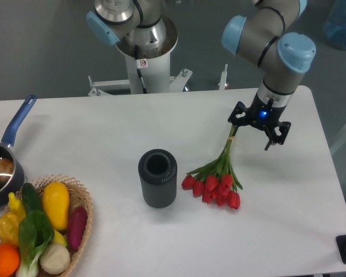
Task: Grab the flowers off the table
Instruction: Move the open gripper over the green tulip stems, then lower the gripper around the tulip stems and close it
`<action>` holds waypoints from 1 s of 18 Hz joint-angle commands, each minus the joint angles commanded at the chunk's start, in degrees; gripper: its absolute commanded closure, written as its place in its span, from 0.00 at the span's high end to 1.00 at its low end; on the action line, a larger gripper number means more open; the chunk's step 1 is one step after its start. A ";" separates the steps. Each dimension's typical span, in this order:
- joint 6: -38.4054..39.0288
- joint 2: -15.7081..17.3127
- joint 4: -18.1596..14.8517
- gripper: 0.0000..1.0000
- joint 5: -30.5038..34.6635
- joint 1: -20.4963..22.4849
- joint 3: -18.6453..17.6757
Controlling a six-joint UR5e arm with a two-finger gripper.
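Black and lit by a small blue light, the gripper (252, 134) hangs over the right part of the table with its jaws spread wide, one finger just beside the upper end of the flower stems and the other well to the right of them; nothing sits between the fingers. Largest in view, the table (104, 124) is a plain white top. On it, the flowers (216, 179) lie flat, right of centre: red tulip heads fanned out toward the near edge, thin green stems running up and right toward the gripper. Left of the blooms, apart from them, a dark ribbed vase (157, 178) stands upright with its mouth open. At the near left corner a wicker basket (83, 202) holds mixed vegetables and fruit, and a blue-handled pot (8, 150) sits at the left edge.
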State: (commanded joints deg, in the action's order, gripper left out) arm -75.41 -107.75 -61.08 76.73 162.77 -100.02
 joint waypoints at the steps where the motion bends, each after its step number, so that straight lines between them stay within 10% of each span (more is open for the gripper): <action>1: 0.00 0.00 0.09 1.00 0.00 0.00 0.00; 18: 0.53 -3.69 0.44 1.00 0.00 -1.49 0.00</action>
State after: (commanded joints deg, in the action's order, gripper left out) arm -74.88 -111.44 -60.65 76.73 161.28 -100.02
